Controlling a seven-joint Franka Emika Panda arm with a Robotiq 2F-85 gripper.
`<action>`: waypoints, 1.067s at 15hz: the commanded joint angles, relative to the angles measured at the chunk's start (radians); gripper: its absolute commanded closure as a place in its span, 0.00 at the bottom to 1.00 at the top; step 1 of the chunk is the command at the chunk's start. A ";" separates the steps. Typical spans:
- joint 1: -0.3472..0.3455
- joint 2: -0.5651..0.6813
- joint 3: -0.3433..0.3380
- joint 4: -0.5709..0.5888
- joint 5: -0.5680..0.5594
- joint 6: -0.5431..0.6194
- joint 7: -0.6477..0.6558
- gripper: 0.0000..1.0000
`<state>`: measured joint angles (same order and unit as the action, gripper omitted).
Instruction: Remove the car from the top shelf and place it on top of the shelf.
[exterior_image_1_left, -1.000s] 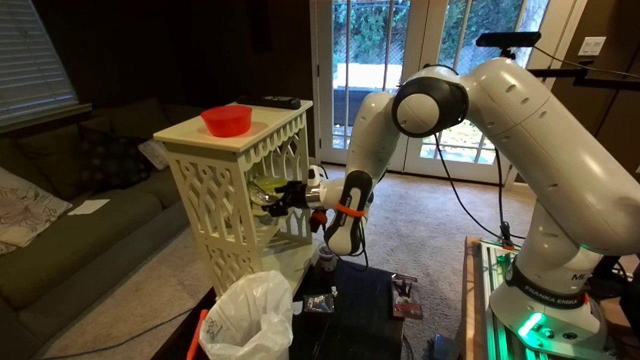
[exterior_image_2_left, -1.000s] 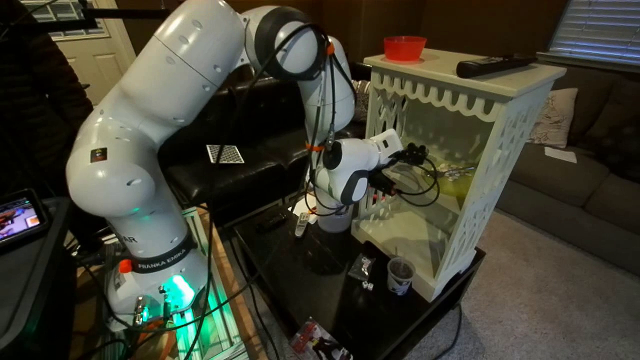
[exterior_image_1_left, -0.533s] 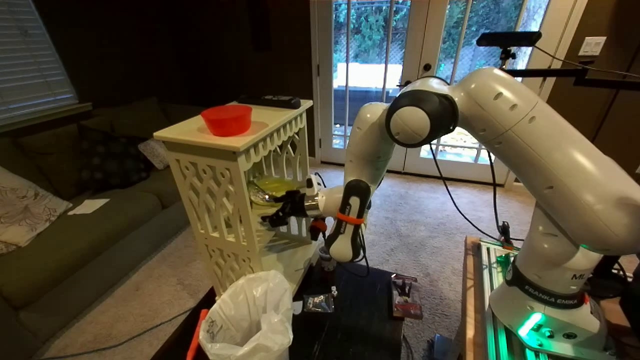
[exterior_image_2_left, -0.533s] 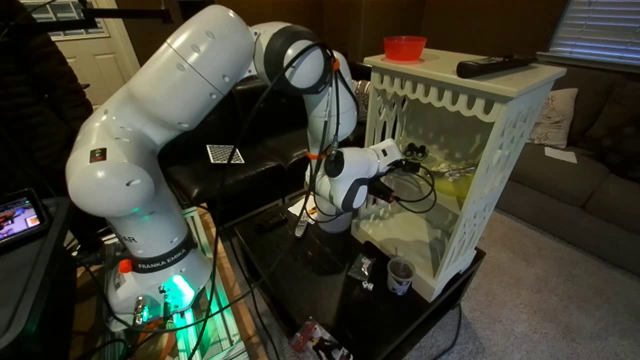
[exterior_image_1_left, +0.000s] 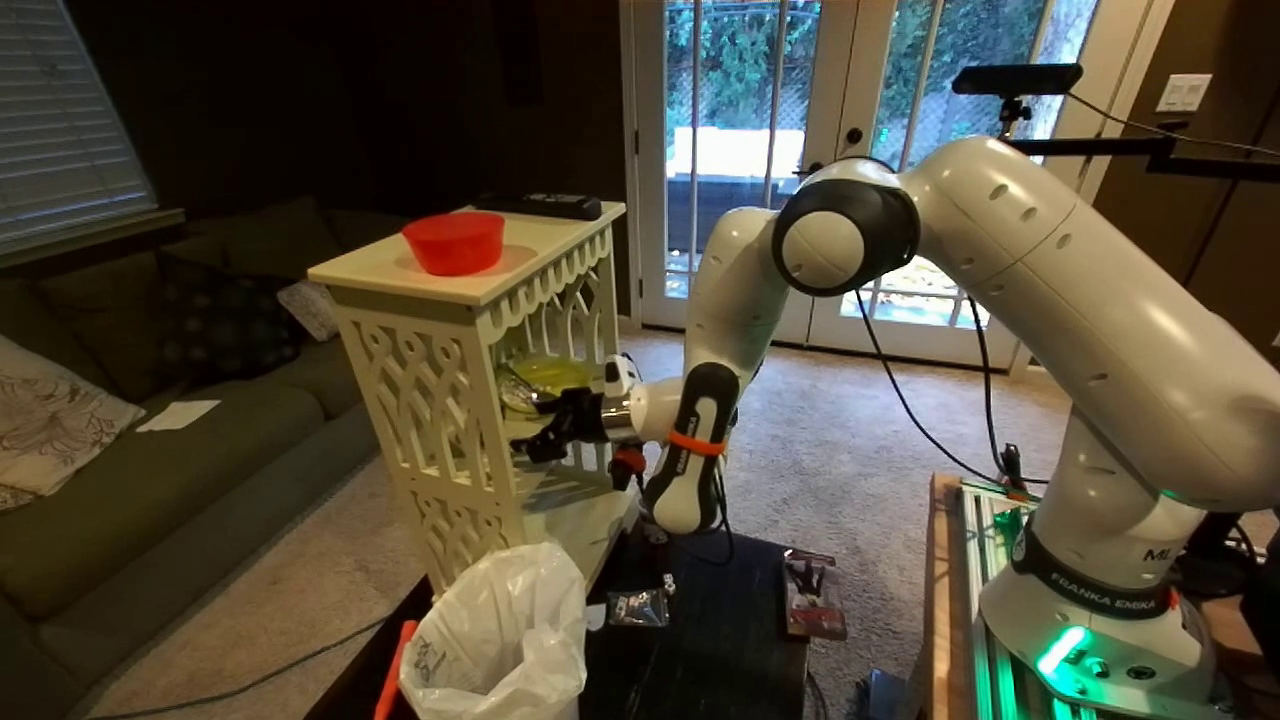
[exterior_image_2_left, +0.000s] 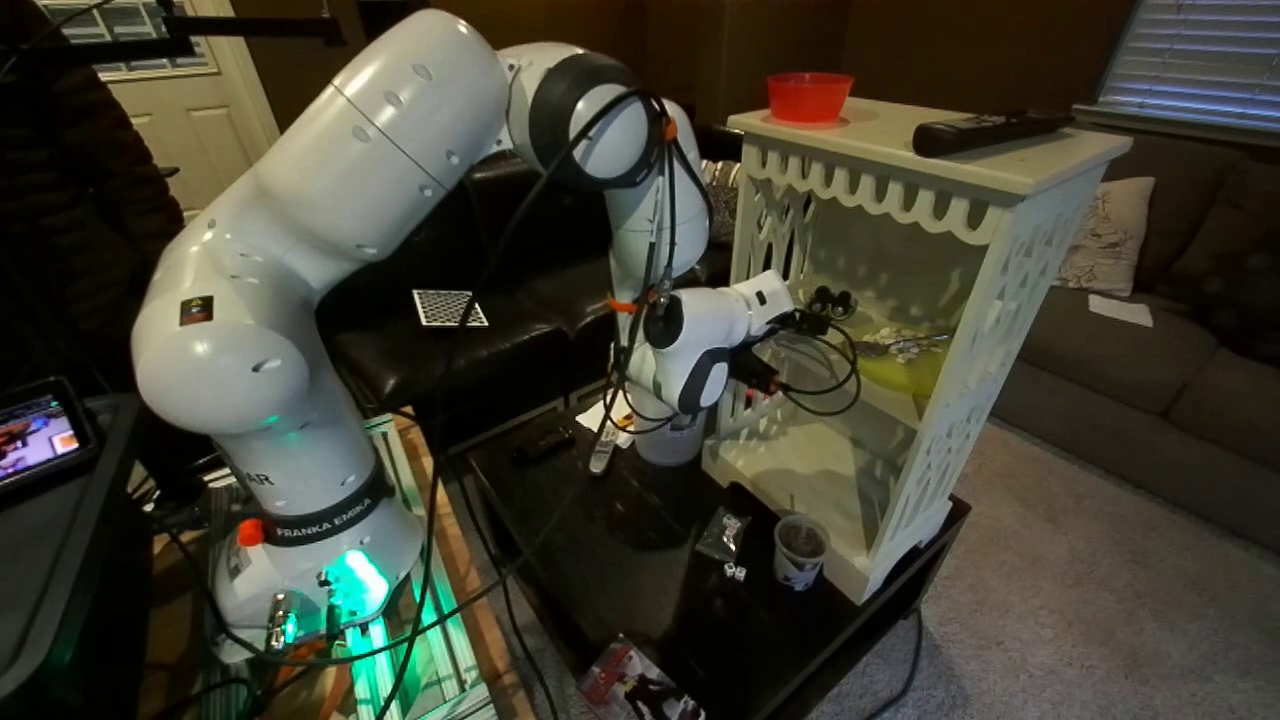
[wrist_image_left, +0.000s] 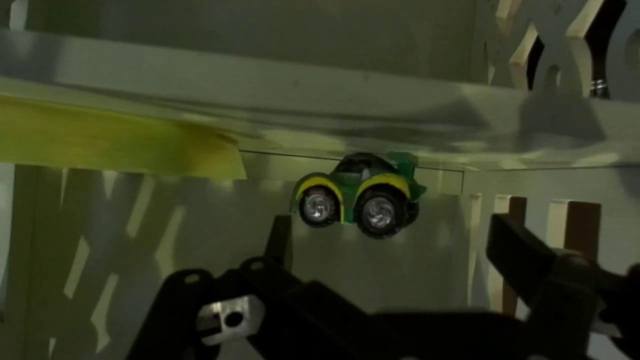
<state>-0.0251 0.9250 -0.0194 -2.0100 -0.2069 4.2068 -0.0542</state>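
Note:
The wrist picture stands upside down. The toy car (wrist_image_left: 352, 187), green with yellow arches and black wheels, lies on its roof, wheels up, on the inner shelf board. In an exterior view a dark shape with two round parts (exterior_image_2_left: 832, 302) appears to be the car. The cream-white shelf (exterior_image_1_left: 395, 262) has a flat top, also in an exterior view (exterior_image_2_left: 880, 130). My gripper (wrist_image_left: 391, 235) is open and empty, pointing at the car from the shelf's open front, apart from it. It also shows in an exterior view (exterior_image_1_left: 532, 425); cables partly hide it in the opposite one.
A yellow-green bowl (wrist_image_left: 115, 140) stands beside the car on the same board. A red bowl (exterior_image_1_left: 455, 243) and a black remote (exterior_image_2_left: 985, 130) are on the shelf's top. A lined bin (exterior_image_1_left: 500, 620) and a cup (exterior_image_2_left: 801, 550) stand in front. Lattice sides flank the compartment.
My gripper has come down in front of the shelf opening, then shifted slightly left in both exterior views. It stays open. The bowls and the car have not visibly moved.

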 joint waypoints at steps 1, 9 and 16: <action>-0.006 -0.005 0.013 0.018 -0.017 0.020 0.020 0.00; 0.003 0.025 0.024 0.093 -0.010 -0.005 0.025 0.10; 0.004 0.047 0.028 0.125 -0.006 -0.030 0.026 0.06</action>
<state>-0.0216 0.9425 0.0051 -1.9304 -0.2069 4.1939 -0.0457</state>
